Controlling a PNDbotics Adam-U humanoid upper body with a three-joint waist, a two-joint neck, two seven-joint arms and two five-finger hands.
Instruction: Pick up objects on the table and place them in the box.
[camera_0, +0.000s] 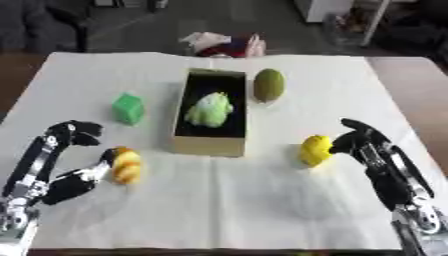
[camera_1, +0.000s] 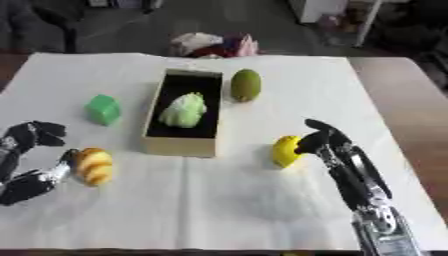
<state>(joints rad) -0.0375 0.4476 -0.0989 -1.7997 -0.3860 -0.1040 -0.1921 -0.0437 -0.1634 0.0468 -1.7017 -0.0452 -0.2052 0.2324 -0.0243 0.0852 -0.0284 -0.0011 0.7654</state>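
A tan, dark-lined box (camera_0: 210, 145) is sitting upright in the middle of the frame on a white cloth (camera_0: 227, 205), and a pale green leafy vegetable (camera_0: 209, 110) is already lying inside it. Just beside the box's upper right corner, a dark green oval fruit (camera_0: 269, 84) is resting on the cloth. A yellow lemon-like object (camera_0: 316, 149) is lying to the box's lower right, and a green cube (camera_0: 129, 108) is standing apart to the box's left. In the lower left, an orange and yellow rounded object (camera_0: 126, 165) is lying on the cloth.

The right hand (camera_0: 357, 139) is reaching in from the lower right, its curled fingers hovering above the yellow object's right side. The left hand (camera_0: 72, 150) is coming in from the lower left, partly spread, its thumb (camera_0: 94, 172) hovering above the orange and yellow object's left side while the curled fingers (camera_0: 77, 133) are hanging above and to the object's left, clear of it.

At the upper edge, beyond the cloth, a heap of pink, white and red things (camera_0: 223, 44) is lying.
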